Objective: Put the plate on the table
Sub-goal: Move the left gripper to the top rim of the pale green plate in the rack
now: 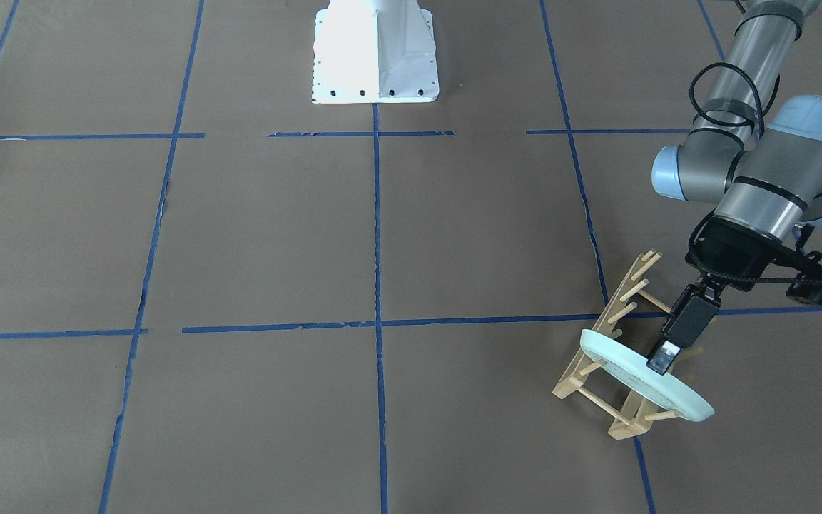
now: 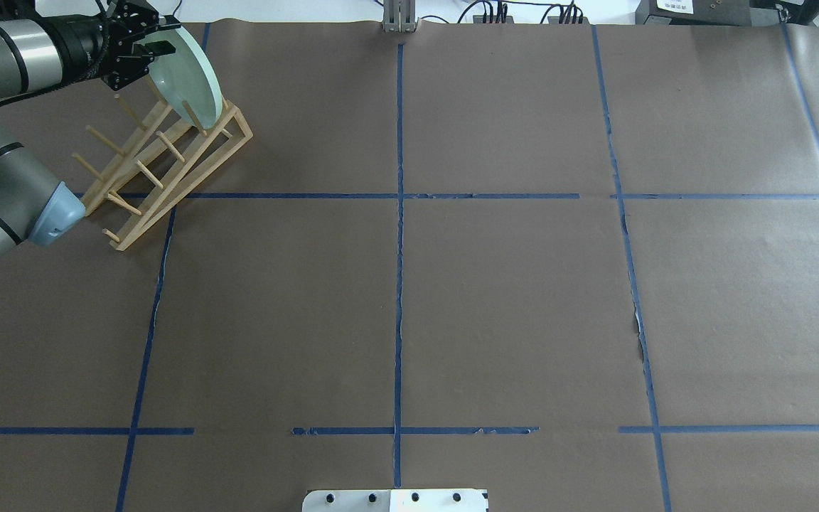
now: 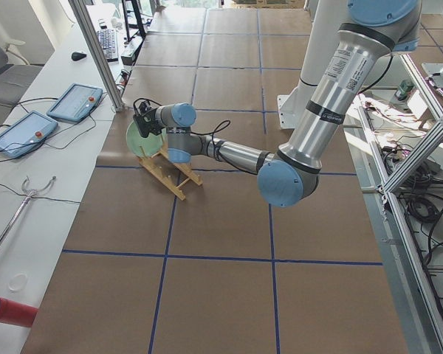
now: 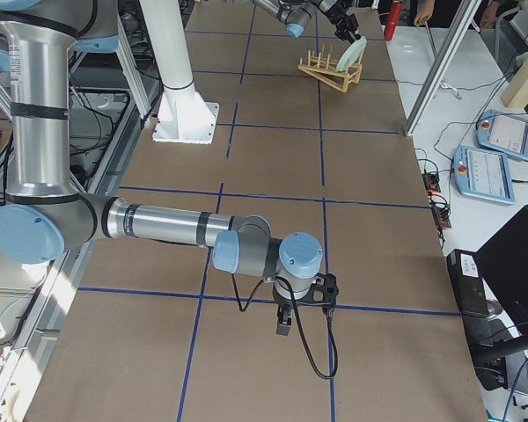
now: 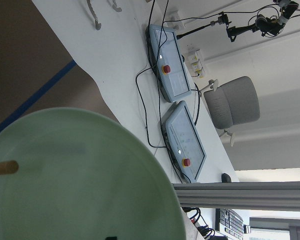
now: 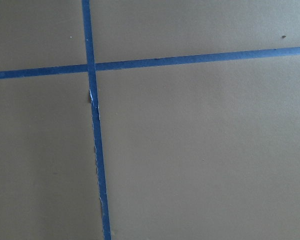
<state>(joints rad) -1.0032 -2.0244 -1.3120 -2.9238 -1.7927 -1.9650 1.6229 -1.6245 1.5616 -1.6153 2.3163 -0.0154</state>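
Observation:
The pale mint-green plate (image 1: 621, 360) stands tilted between the pegs of the wooden rack (image 1: 568, 389) on the brown paper table (image 1: 275, 235). In the overhead view the plate (image 2: 193, 78) is at the far left, on the rack (image 2: 168, 178). My left gripper (image 1: 661, 360) is at the plate's upper rim. One finger lies on the plate's face and the other is hidden behind it. The gripper also shows in the overhead view (image 2: 153, 51). The plate (image 5: 75, 180) covers the lower left of the left wrist view, with a peg in front. My right gripper (image 4: 282, 327) hangs over the table far from the rack; I cannot tell whether it is open or closed.
The white robot base (image 1: 375, 50) stands at the table's robot-side edge. Beyond the rack is a white bench with teach pendants (image 3: 74, 103) and cables. Blue tape lines (image 6: 92, 125) divide the table. The rack's other pegs (image 2: 143, 171) hold nothing.

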